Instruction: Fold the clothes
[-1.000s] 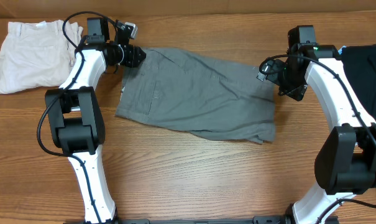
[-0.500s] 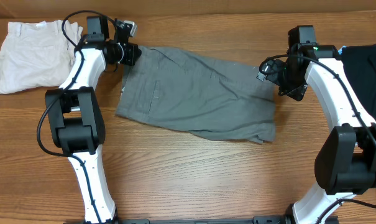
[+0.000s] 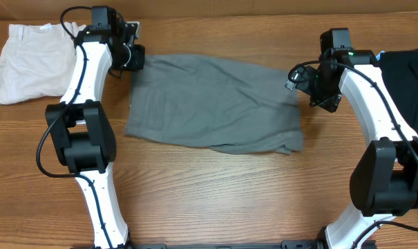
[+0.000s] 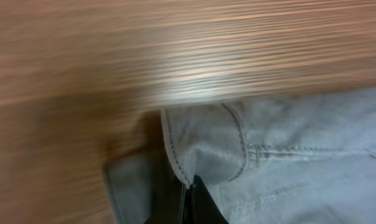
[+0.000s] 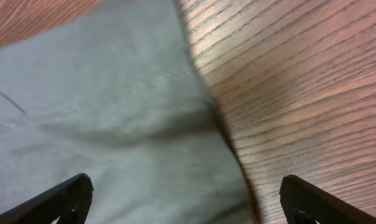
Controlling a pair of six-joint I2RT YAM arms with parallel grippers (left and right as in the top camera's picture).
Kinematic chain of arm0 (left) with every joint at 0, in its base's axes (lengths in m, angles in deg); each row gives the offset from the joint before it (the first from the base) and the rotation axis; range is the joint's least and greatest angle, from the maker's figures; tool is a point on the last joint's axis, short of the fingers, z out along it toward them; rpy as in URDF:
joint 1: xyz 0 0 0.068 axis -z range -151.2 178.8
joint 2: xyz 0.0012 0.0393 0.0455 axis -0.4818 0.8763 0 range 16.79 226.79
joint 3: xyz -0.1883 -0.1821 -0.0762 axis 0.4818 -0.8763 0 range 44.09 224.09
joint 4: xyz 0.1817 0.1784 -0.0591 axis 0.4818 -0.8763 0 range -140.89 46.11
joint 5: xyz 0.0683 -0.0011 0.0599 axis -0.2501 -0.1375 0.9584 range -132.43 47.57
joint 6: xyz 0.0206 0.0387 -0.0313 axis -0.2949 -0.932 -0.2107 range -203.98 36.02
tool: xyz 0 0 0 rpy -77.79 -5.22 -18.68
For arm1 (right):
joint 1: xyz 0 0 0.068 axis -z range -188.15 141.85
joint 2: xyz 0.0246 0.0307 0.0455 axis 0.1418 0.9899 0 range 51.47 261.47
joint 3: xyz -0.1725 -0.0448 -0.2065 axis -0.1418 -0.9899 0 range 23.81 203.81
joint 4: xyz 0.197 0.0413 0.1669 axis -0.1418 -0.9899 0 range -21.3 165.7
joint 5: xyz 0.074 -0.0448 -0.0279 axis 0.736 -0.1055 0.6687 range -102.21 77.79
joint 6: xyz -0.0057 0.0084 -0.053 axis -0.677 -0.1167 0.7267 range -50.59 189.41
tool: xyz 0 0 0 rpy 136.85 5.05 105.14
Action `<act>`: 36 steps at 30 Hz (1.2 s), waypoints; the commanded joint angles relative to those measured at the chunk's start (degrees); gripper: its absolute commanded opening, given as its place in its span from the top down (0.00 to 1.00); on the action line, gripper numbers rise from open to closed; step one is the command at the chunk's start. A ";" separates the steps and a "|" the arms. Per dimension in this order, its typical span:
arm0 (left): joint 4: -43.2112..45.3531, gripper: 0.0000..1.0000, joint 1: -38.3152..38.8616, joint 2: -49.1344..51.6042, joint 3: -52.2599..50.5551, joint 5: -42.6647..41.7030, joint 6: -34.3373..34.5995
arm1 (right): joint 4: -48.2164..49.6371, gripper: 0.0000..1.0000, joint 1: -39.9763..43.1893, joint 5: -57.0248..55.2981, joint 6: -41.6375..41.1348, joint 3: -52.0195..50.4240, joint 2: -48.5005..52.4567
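Note:
The mid-grey shorts [image 3: 215, 104] lie spread flat across the middle of the table. My left gripper [image 3: 135, 58] is shut on their waistband corner [image 4: 194, 152] at the far left, pulling it taut. My right gripper [image 3: 311, 93] is open just above the shorts' right edge [image 5: 125, 124]; its fingertips [image 5: 69, 196] straddle the cloth and bare wood without holding anything. The cream-white shorts [image 3: 29, 59] lie bunched at the far left. A black garment [image 3: 410, 86] lies at the right edge.
The wooden table [image 3: 215, 194] spreads toward the near side in front of the shorts. My two arm bases stand at the near left [image 3: 91, 159] and near right [image 3: 388, 180].
My left gripper has moved left and away, dragging the waistband corner with it. The shorts have straightened and now lie flatter. The right arm has not moved.

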 commanded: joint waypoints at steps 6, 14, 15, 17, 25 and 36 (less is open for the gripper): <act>-1.40 0.96 -3.89 -1.40 0.92 11.87 5.07 | -0.42 0.00 -0.31 7.19 -0.09 0.09 -0.02; -4.20 0.96 -3.87 -1.57 1.18 20.63 6.47 | 1.86 0.13 -4.92 9.07 0.11 0.07 1.03; -5.05 0.96 -3.85 -1.77 1.20 22.45 6.56 | 2.29 0.13 -5.70 8.83 0.09 0.09 1.53; -6.99 0.96 -3.85 -1.84 1.18 25.44 8.28 | 3.34 0.13 -6.69 8.26 0.09 0.07 2.89; -8.70 0.96 -4.33 -1.75 1.11 30.14 12.02 | 4.46 0.13 -6.78 9.49 -0.02 0.09 3.72; -15.19 0.96 -3.85 -1.86 1.53 30.67 12.87 | 7.80 0.47 -9.86 11.08 0.28 0.07 6.75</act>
